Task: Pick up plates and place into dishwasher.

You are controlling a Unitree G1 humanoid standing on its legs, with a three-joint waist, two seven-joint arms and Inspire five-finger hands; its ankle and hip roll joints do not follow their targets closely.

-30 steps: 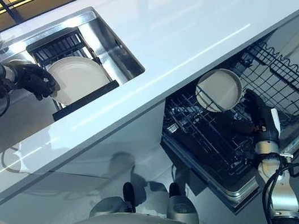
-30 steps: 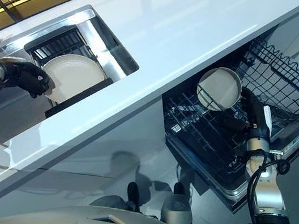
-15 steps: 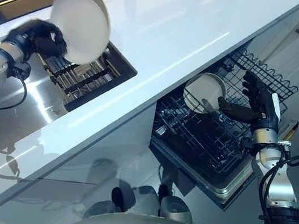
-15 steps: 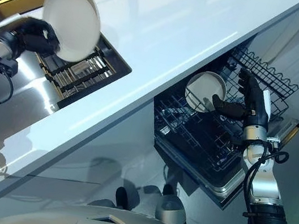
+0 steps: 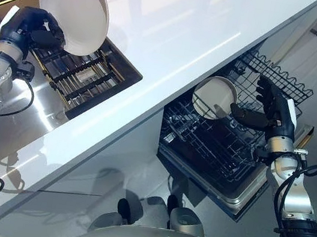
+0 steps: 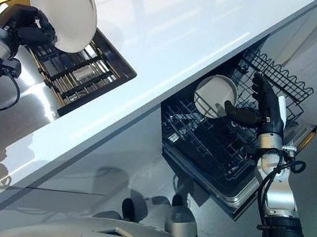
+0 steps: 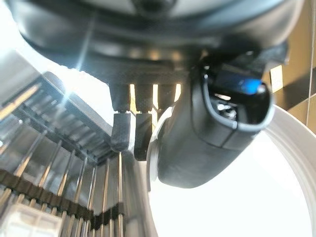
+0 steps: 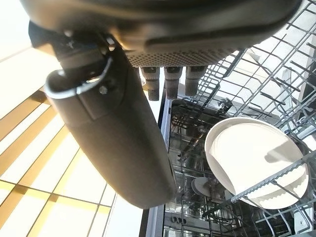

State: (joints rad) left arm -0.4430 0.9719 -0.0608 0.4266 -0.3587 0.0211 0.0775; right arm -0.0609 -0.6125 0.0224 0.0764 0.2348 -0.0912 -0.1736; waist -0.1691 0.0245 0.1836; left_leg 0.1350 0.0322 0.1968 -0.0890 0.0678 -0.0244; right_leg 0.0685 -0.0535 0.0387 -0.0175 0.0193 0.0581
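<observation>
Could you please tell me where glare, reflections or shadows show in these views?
Left eye view: pale streaks of reflected light run along the glossy countertop. Left wrist view: glare flares by the left hand, bleaching the plate it grips. Right wrist view: a soft shadow lies on the racked plate.

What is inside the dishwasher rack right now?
A white plate lies face up among the wires of the rack, the open right hand beside it. Its back is hidden under the counter.
</observation>
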